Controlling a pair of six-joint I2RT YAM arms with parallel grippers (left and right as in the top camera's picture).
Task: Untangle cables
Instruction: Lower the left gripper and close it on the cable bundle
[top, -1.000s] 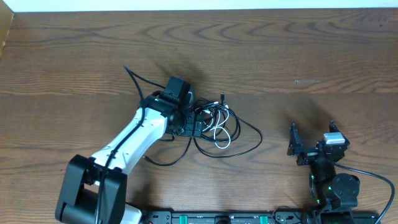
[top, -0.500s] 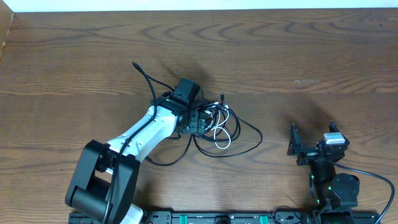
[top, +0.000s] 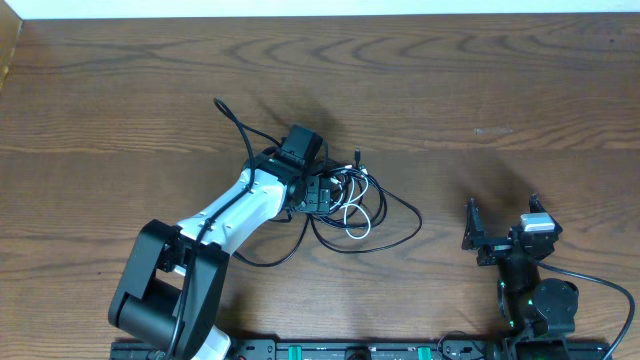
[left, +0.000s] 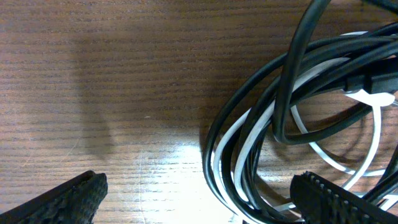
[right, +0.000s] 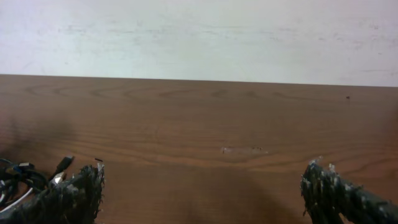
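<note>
I have the left gripper down low over the knot, jaws spread wide and empty. I put it there because that is the left edge of the bundle. In the left wrist view one fingertip sits over bare wood and the other over the loops, so the near edge of the bundle lies between them. From there I could close on a few strands instead of the whole heap.

The cables lie a little left of the bench's middle. The white cable is coiled tight inside, and the black cable swings out in wide loops to the right and toward the near edge. A small plug end pokes out at the far side. Up close, black strands pass over and under the white ones, and I cannot tell which layer is on top everywhere.

The right gripper is parked near the right front corner, well apart from the tangle, also wide open and empty. I judge it is kept clear there so it can come in for the second cord once the first is lifted.
</note>
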